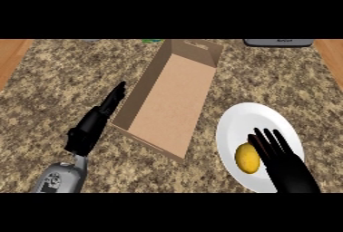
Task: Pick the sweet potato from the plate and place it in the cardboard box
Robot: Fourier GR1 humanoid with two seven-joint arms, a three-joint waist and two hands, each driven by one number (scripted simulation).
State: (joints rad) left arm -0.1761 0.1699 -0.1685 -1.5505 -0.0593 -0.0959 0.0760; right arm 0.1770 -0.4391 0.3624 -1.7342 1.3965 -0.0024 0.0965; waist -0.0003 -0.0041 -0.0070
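On the speckled granite desk [60,95] under my head camera, two containers sit side by side: a long cardboard box [171,97] at the centre and a white plate [237,127] to its right, near but not touching it. I see the box lying open-topped, angled from the lower centre up toward the far edge, its plain brown floor bare, with a cut-out handle slot showing in the far end wall. I find the sweet potato [247,157], a yellow oval, on the lower part of the plate, the only thing the plate holds. My right hand [285,165] comes in from the lower right and lies over the plate's right half, its black fingers [264,140] straight and spread apart, pointing away from me, with the nearest finger just beside the sweet potato's right edge; whether it touches I cannot tell, and nothing is curled round the vegetable. My left hand [110,104] stretches up beside the box's left wall, fingers straight and held together, gripping nothing, the grey forearm [60,179] trailing to the lower left. At the far right edge of the desk a dark grey object [278,42] is partly cut off.
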